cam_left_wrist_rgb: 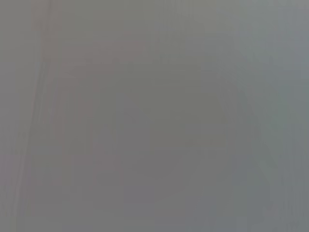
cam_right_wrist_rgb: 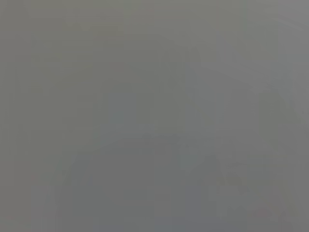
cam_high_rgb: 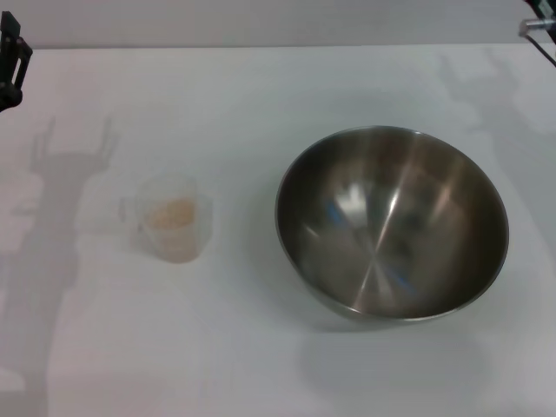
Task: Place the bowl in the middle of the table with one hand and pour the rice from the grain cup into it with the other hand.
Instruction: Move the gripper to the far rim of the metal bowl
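On the near stretch of the plain white flat tabletop (cam_high_rgb: 261, 365), nothing but soft grey shadows, the darkest one running up the left side. Farther in, right of centre, sits the large round stainless-steel mixing bowl (cam_high_rgb: 391, 226), upright, mouth open to the ceiling, brushed grey inside catching pale streaks of light and two small blue glints. Holds no grains. Rests on the table alone, touched by neither arm.

Level with it on the left, well apart from it, stands the small translucent clear plastic measuring cup (cam_high_rgb: 174, 228), upright, its little side handle turned to the left. Carries inside a loose heap of small pale beige rice grains (cam_high_rgb: 171, 213), lying low in the cup. Also untouched.

Farther back still, at the far left edge of the head view, shows a sliver of the black left gripper (cam_high_rgb: 9, 56), well clear of the cup and off to the side. At the far right corner, just a black and silvery bit of the right gripper (cam_high_rgb: 539, 22), well away from the bowl. Grasping nothing visible; both are open.

From both wrist views, only flat featureless grey.
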You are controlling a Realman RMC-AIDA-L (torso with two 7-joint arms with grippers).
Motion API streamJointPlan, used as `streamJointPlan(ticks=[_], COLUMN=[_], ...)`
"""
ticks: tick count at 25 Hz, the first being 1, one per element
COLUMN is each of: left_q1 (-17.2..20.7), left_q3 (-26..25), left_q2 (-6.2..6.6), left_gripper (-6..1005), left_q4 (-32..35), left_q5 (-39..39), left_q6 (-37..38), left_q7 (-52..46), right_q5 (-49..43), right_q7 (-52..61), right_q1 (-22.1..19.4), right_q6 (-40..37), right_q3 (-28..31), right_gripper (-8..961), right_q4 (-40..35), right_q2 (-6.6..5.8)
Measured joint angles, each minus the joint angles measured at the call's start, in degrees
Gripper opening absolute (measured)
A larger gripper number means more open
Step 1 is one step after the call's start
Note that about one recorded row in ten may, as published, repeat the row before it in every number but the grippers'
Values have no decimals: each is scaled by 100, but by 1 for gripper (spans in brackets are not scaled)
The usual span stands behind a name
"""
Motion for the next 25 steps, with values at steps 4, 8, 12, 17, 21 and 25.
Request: streamJointPlan(ticks=[4,8,12,17,21,25], left_q1=[12,21,32,43,44,43], left_q3=[-7,-7,-19,-91,-93,-98], left_q2=[3,-3,0,4,6,8], left_gripper=[811,809,808,805,803,801], left_q4=[43,70,70,68,73,81], left_q5=[-9,-13,-16,-17,-15,-15], left_q6=[19,40,43,48,52,53], left_q7=[-14,-46,-50,-57,-57,-56], right_q5=[-80,-68,257,1053,1046,986], right_q7=[145,12,-476,-1117,-1433,-1944], right_q1=[-250,-171,320,1271,1780,2119], right_q6=[2390,4842,7461,10154,11231,11700], right_q3=[22,240,794,1859,2116,2263], right_gripper=[762,760,758,755,753,751], right_q4=[-1717,-3191,-4237,-4499,-4221,-3521], right_q2=[19,-5,-24,-34,-54,-99])
